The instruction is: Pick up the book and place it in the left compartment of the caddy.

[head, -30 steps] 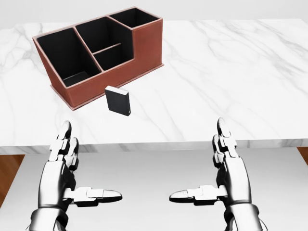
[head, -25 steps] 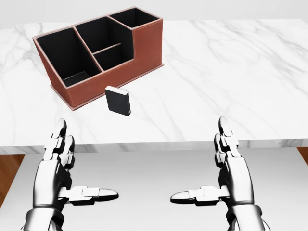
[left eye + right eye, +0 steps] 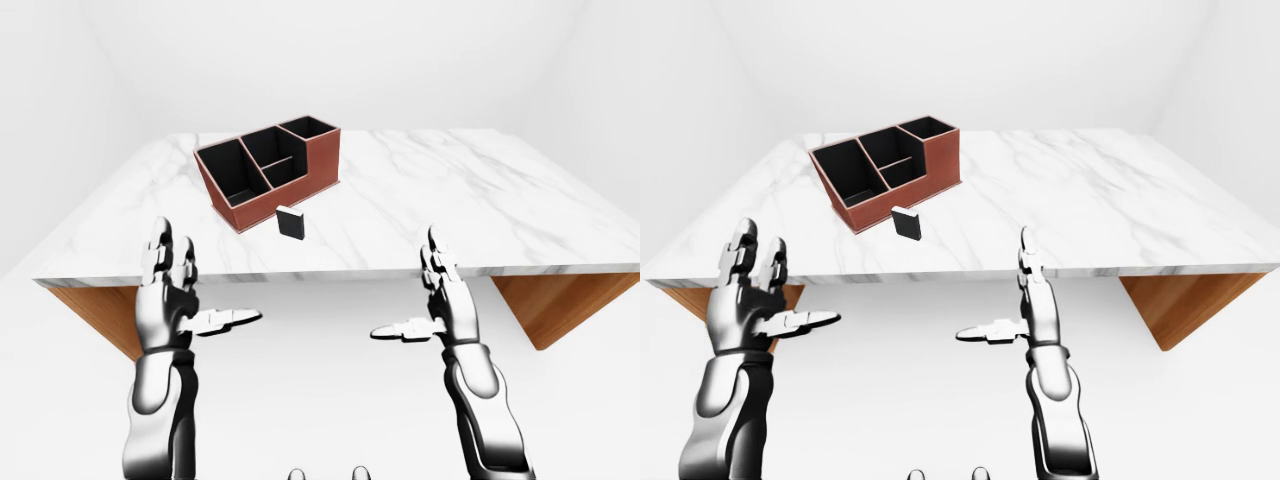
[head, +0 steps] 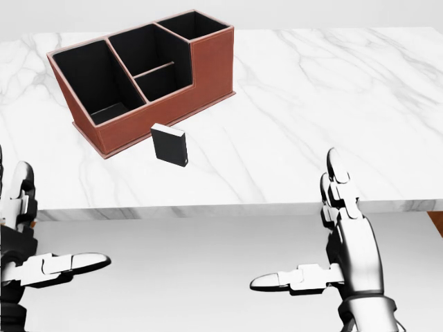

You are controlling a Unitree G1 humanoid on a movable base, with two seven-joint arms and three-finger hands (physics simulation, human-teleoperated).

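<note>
Caddy (image 4: 197,66) toward upper left of the surface (image 4: 332,104) in the head view, book (image 4: 169,145) upright just below it, apart. Below the surface edge, left hand (image 3: 170,300) at left, right hand (image 4: 346,249) at right, both well apart from book.

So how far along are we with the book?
Nothing is done yet. The book stands on the marble table beside the caddy, untouched. Left hand and right hand are open and empty, short of the table edge. Reach, grasp and placing remain.
</note>
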